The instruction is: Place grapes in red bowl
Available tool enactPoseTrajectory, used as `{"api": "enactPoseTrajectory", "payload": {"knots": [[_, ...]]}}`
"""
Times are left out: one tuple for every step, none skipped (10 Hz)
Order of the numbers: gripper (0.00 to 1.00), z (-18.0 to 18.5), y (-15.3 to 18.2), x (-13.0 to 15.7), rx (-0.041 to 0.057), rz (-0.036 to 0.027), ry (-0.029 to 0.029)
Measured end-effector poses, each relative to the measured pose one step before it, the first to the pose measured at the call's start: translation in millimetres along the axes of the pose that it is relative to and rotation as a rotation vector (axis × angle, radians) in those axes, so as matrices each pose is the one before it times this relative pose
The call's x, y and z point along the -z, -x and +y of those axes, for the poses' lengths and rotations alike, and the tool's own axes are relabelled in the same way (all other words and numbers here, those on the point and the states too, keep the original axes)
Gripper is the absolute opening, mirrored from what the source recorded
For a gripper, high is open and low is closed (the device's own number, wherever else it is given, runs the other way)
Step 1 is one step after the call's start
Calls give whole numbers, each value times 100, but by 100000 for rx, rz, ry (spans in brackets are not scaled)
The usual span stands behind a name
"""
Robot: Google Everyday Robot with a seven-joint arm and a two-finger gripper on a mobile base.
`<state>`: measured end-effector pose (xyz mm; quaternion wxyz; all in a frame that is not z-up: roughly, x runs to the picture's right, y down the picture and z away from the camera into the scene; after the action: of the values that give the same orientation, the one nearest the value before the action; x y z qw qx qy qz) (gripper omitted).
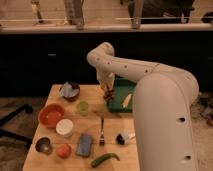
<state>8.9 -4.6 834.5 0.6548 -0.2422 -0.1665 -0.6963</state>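
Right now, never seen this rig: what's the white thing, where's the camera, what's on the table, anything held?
The white shape is a robot arm: it rises at the right, bends, and hangs its gripper over the far side of the table, by a green tray. One camera looks down across the table; its mounting can't be told. The gripper is shut, apparently on the grapes, a small dark red clump. On the table: red bowl, white cup, brown bowl with cloth, fork, green pepper, orange-red fruit.
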Motion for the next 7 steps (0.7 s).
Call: {"api": "enactPoseTrajectory", "payload": {"knots": [[0,-1360,772,781,2799,581,-281],[0,-844,406,432,1522,333,-97],[0,-500,79,112,690,233,-381],[0,249,26,-27,-317,-110,169],[0,197,-13,-30,-202,-56,320],[0,-118,-1,18,143,8,-79],[0,-53,3,5,84,-18,15]]}}
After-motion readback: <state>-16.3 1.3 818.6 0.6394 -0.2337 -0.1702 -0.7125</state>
